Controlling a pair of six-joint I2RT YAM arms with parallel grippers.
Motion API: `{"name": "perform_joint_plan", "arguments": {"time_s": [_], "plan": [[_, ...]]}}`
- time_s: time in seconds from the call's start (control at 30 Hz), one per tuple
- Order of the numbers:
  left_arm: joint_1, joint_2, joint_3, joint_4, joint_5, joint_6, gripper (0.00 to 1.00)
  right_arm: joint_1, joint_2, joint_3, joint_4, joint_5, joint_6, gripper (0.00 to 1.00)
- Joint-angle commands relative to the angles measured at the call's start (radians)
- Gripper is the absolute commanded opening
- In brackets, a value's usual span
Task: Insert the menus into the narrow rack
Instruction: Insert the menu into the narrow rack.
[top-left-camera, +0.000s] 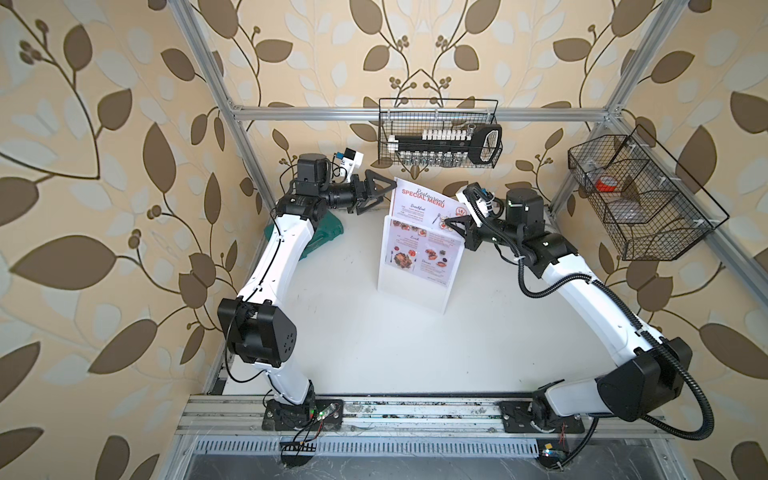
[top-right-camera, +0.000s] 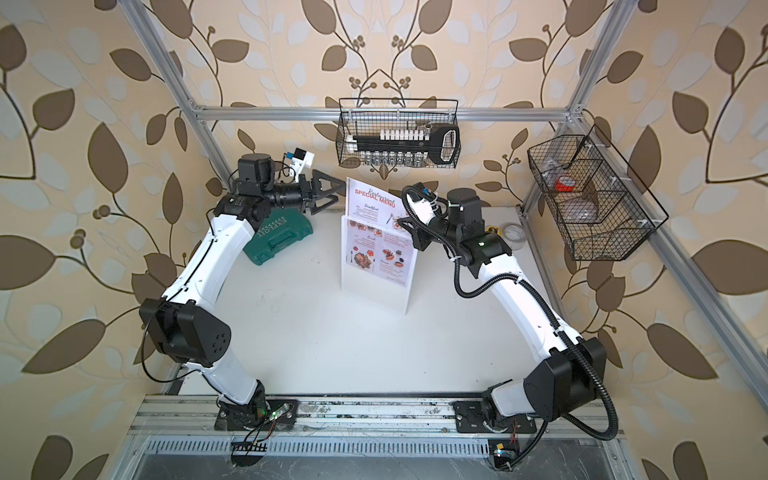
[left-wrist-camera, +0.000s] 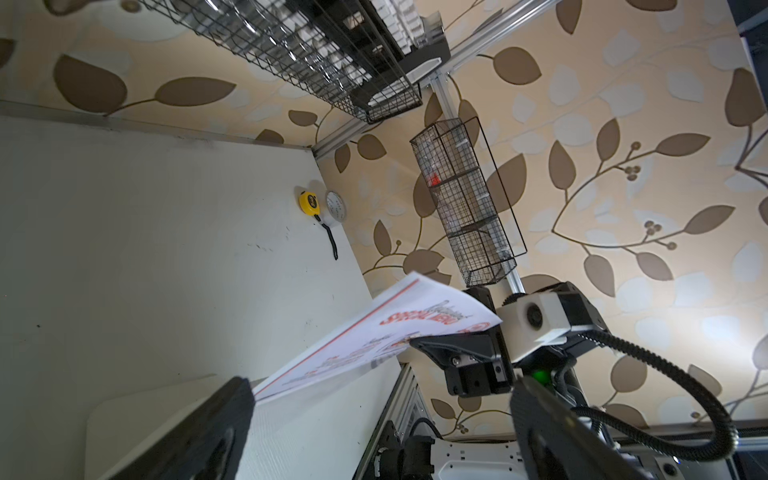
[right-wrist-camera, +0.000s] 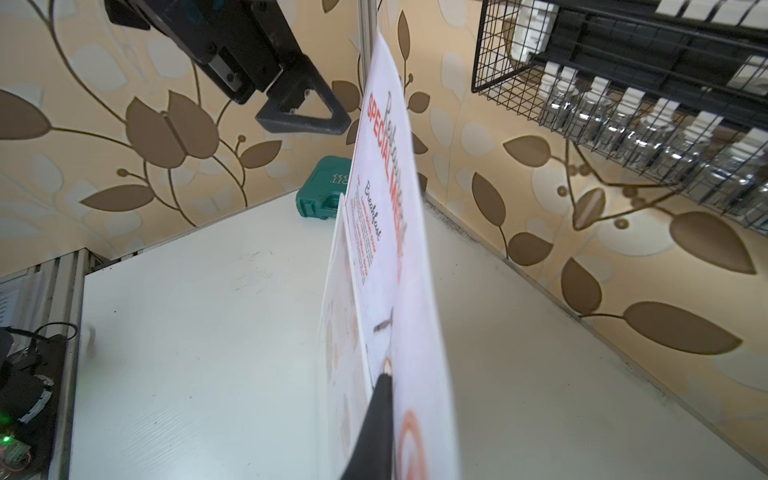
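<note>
The menu (top-left-camera: 417, 205) (top-right-camera: 371, 203) is a thin, pale paper sheet with a red heading and small food photos. In both top views it stands on end just above the middle of the frame. Its long axis is upright, the heading is at the top, and the printed face is turned toward the bottom of the frame. Its lower half sits inside the rack (top-left-camera: 409, 293) (top-right-camera: 374, 297), a flat, frosted-white plastic holder with a clear front, upright on the matte white table (top-left-camera: 374, 353). The upper half rises above the rack's rim and bows back toward the leaf-patterned wall (top-left-camera: 332, 62).

The right gripper (top-left-camera: 451, 224) (right-wrist-camera: 382, 395), with black wedge-shaped fingers, is pinched tight on the sheet's right edge just above the rim. The left gripper (top-left-camera: 384, 193) (top-right-camera: 337, 192), with black open-triangle fingers, is spread wide just beside the sheet's upper left corner and clamps nothing. I cannot tell whether a tip grazes the paper.

A hard green plastic case (top-right-camera: 282, 243) lies left of the rack. A black wire-mesh basket (top-left-camera: 390, 120) hangs at upper centre.
</note>
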Motion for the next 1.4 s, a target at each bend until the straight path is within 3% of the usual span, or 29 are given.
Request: {"name": "perform_joint_plan", "arguments": {"time_s": [0.0, 0.1, 0.2, 0.27, 0.33, 0.43, 0.67, 1.27, 1.37], "plan": [[-0.006, -0.046, 0.034, -0.088, -0.085, 0.077, 0.99, 0.001, -0.05, -0.013, -0.01, -0.042, 0.013, 0.07], [-0.005, -0.045, 0.031, -0.092, -0.088, 0.079, 0.99, 0.001, -0.044, -0.008, -0.014, -0.017, -0.009, 0.1], [-0.006, -0.043, 0.032, -0.088, -0.084, 0.074, 0.99, 0.001, -0.012, 0.021, -0.049, -0.004, -0.015, 0.33], [-0.006, -0.044, 0.037, -0.089, -0.084, 0.077, 0.99, 0.001, 0.001, 0.04, -0.055, 0.0, -0.008, 0.36], [-0.005, -0.041, 0.043, -0.094, -0.083, 0.081, 0.99, 0.001, 0.0, 0.052, -0.039, 0.004, 0.0, 0.33], [-0.006, -0.033, 0.052, -0.097, -0.081, 0.081, 0.99, 0.0, -0.01, 0.063, -0.026, 0.02, 0.003, 0.18], [-0.007, -0.02, 0.058, -0.106, -0.092, 0.084, 0.99, 0.0, -0.028, 0.052, -0.018, 0.027, -0.014, 0.0], [-0.017, -0.051, 0.038, -0.145, -0.13, 0.121, 0.99, 0.001, -0.01, -0.057, -0.043, -0.025, -0.018, 0.0], [-0.026, -0.056, 0.042, -0.171, -0.174, 0.138, 0.99, 0.001, -0.014, -0.032, -0.042, -0.004, -0.01, 0.25]]}}
